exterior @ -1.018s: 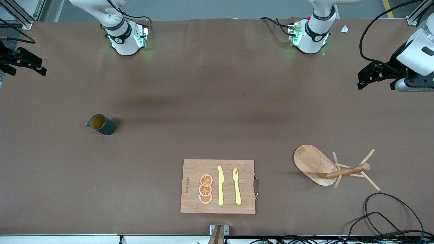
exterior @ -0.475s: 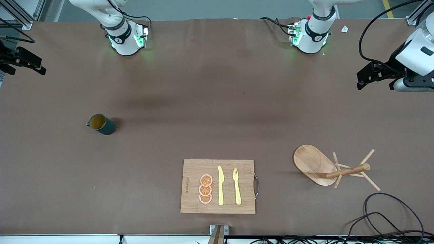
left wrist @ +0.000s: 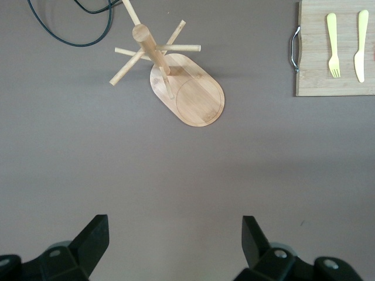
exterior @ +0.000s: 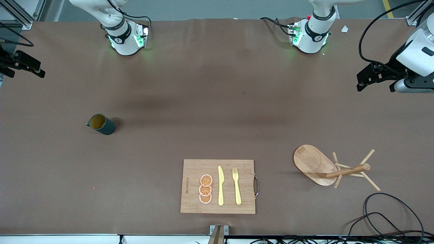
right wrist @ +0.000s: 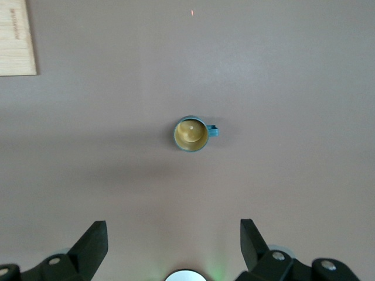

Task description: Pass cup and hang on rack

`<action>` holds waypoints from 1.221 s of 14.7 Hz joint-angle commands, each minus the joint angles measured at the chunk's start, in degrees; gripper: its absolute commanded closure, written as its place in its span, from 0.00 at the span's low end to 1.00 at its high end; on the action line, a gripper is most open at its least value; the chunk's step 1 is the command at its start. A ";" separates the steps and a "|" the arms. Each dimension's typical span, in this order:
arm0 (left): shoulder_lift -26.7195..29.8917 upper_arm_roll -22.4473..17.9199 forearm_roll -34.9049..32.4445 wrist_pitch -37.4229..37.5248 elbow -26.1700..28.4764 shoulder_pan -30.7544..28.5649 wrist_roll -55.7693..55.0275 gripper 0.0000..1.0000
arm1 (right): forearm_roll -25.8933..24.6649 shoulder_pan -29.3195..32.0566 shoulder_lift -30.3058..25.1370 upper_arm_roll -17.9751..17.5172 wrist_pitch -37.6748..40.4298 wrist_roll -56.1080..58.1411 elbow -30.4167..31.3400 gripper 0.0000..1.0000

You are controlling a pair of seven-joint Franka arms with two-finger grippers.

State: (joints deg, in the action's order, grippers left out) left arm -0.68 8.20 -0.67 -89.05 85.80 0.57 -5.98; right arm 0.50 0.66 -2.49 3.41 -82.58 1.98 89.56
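Glossy teal cylindrical cup (exterior: 101, 124) upright; pale wooden rack (exterior: 325, 166) standing; both tools spread, empty.

Front camera looks down from high across the bench (exterior: 217, 101) — both wrist cameras look straight down, sharing the cutting board (exterior: 190, 169).

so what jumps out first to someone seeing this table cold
The wooden rack stands toward the left arm's end, with the cutting board carrying a fork, knife and orange slices nearest the front camera. The teal cup sits upright alone toward the right arm's end.
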 commanded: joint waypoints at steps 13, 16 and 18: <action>-0.91 -0.02 0.50 1.16 -1.60 0.04 0.09 0.00 | 0.20 3.56 12.51 0.20 -26.72 32.18 18.17 0.00; -0.91 0.06 0.50 1.16 -1.69 0.04 0.09 0.00 | 0.29 3.65 12.69 0.20 -37.00 37.56 25.46 0.00; -0.91 0.06 0.50 1.16 -1.69 0.04 0.17 0.00 | 0.29 3.65 13.04 0.20 -42.54 39.58 29.78 0.00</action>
State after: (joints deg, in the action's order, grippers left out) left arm -1.09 8.20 -0.67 -89.03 85.58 0.56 -5.98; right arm 0.45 3.52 12.14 4.24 -120.30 38.60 113.72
